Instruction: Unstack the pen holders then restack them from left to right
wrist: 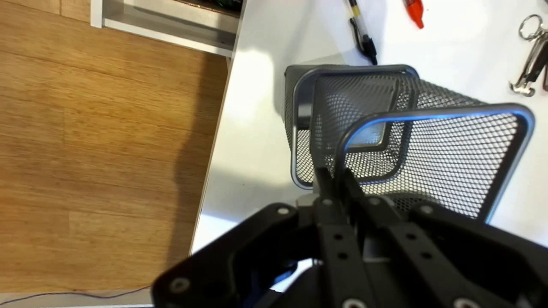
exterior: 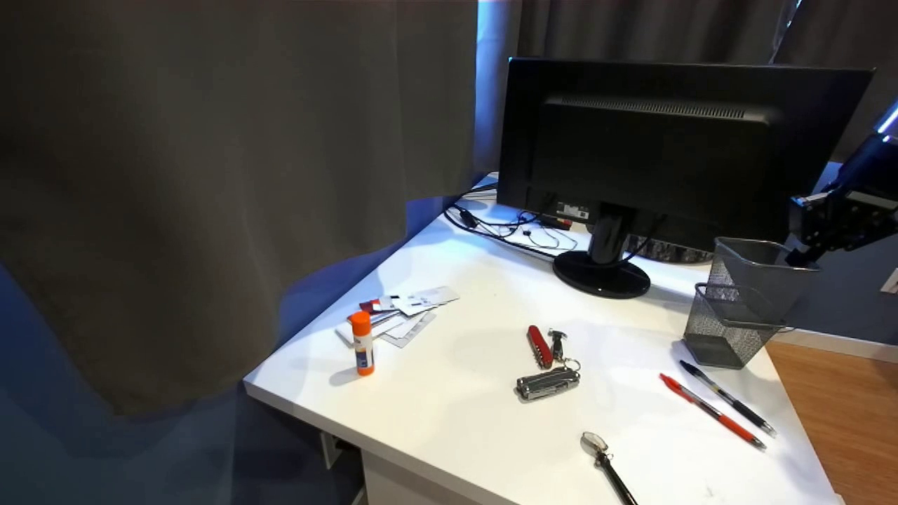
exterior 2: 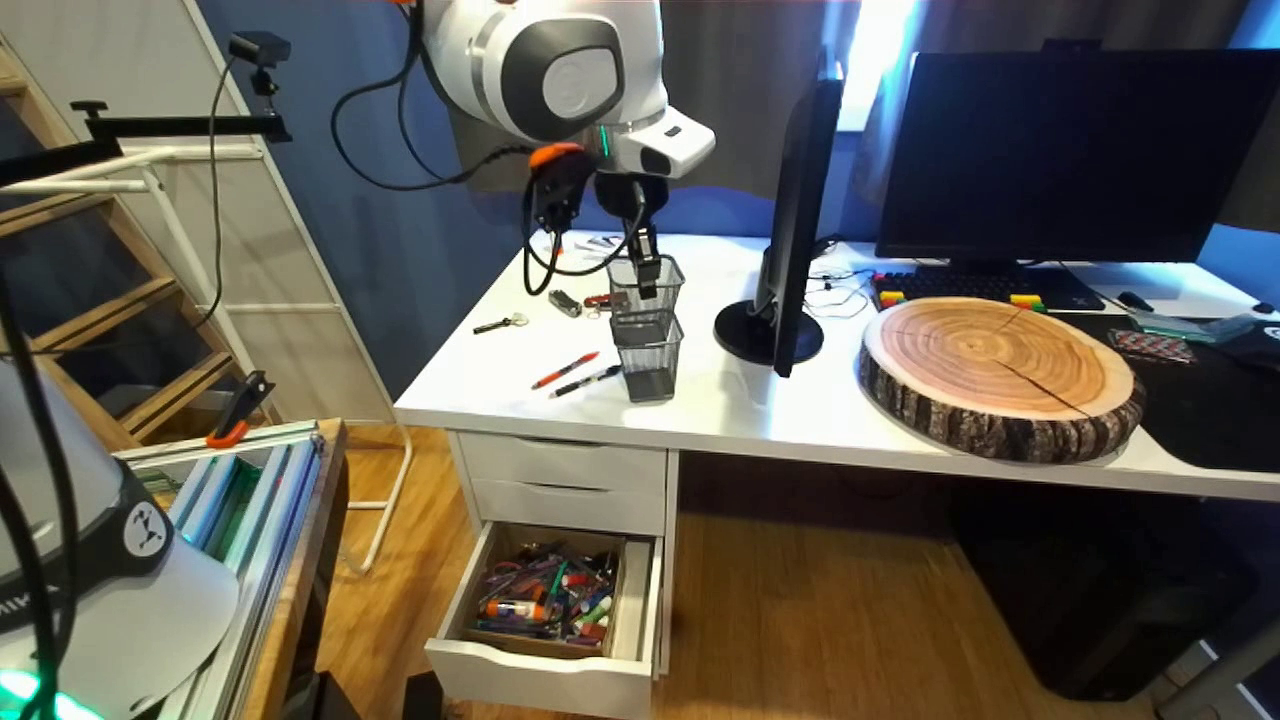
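Observation:
Two dark grey mesh pen holders are stacked near the desk edge. The lower pen holder [exterior: 717, 344] stands upright on the desk, also in an exterior view [exterior 2: 650, 380] and the wrist view [wrist: 295, 145]. The upper pen holder [exterior: 761, 270] sits raised well above it, its bottom at or inside the lower one's rim; how deep I cannot tell. It shows in an exterior view [exterior 2: 665, 290] and the wrist view [wrist: 462, 158]. My gripper [wrist: 336, 177] is shut on the upper holder's rim at one side, also in both exterior views [exterior: 800, 257] [exterior 2: 648, 288].
A black pen [exterior: 729, 398] and a red pen [exterior: 712, 412] lie beside the lower holder. A monitor [exterior 2: 805, 220] on a round black base [exterior 2: 735, 335] stands close by. Keychain tools [exterior: 547, 384], a glue stick [exterior: 363, 344] and cards [exterior: 421, 300] lie farther off. A drawer [exterior 2: 545, 665] is open below.

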`<state>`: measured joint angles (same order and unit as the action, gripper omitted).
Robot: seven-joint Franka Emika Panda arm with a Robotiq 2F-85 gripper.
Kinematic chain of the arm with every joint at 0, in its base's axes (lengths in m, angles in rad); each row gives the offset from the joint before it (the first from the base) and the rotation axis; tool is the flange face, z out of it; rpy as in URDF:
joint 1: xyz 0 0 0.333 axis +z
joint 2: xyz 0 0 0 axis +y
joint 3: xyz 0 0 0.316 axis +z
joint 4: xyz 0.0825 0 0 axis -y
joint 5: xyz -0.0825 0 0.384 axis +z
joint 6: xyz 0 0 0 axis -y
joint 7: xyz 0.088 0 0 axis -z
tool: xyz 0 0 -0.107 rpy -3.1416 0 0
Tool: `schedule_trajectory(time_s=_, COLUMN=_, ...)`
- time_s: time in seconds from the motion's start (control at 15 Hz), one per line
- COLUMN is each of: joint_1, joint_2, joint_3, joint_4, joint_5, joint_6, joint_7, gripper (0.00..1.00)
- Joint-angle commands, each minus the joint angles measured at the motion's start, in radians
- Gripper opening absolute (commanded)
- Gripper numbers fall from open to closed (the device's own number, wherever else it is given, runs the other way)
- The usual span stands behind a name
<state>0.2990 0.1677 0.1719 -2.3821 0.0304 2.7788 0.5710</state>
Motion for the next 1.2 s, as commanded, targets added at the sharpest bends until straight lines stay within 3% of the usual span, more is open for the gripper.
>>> schedule_trajectory(time_s=0.0, joint_1=0.001, joint_2=0.017, joint_3=0.007, joint_4=0.003, joint_5=0.03, joint_6=0.027, joint_7=-0.012, gripper=0.02)
schedule_trajectory(time_s=0.4, joint_1=0.0, joint_2=0.037, joint_3=0.009, joint_4=0.012, joint_5=0.036, joint_6=0.04, joint_7=-0.025, gripper=0.03)
schedule_trajectory(time_s=0.47, joint_1=0.001, joint_2=0.041, joint_3=0.008, joint_4=0.014, joint_5=0.035, joint_6=0.042, joint_7=-0.027, gripper=0.26)
schedule_trajectory(time_s=1.13, joint_1=0.006, joint_2=-0.006, joint_3=-0.008, joint_4=0.005, joint_5=0.016, joint_6=0.022, joint_7=-0.012, gripper=0.94)
